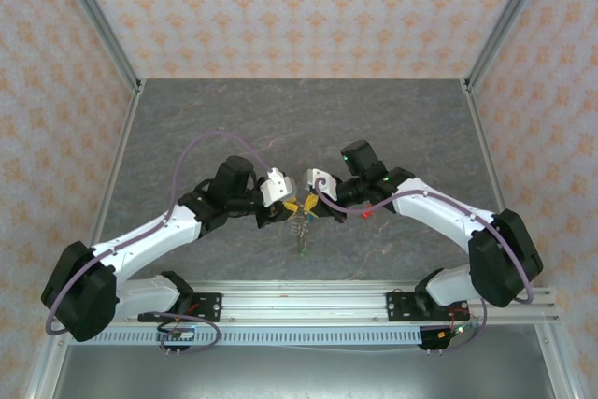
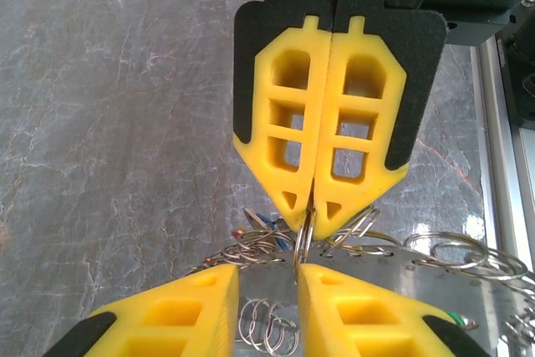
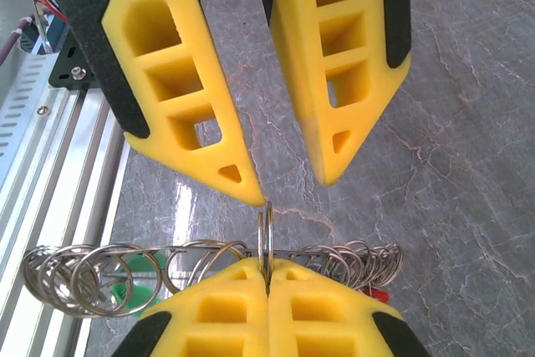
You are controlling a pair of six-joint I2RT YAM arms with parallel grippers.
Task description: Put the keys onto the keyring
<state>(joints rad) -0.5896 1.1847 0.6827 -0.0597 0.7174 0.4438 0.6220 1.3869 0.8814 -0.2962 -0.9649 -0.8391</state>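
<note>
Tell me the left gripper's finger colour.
Yellow fingers; shows best in the right wrist view.

The surface (image 2: 109,123) looks like grey veined stone, smooth with a soft sheen. The left gripper (image 3: 288,188) has fingers (image 3: 326,165) of matt yellow plastic backed in matt black. The keyring (image 3: 266,232) and linked rings (image 3: 92,277) are bright polished metal wire.

Bright even light; faint glare on table (image 3: 188,198).

Our left arm (image 1: 149,231) and right arm (image 1: 444,212) are white with black joints, lilac cables (image 1: 210,135) and yellow latticed fingers (image 2: 292,117).
</note>
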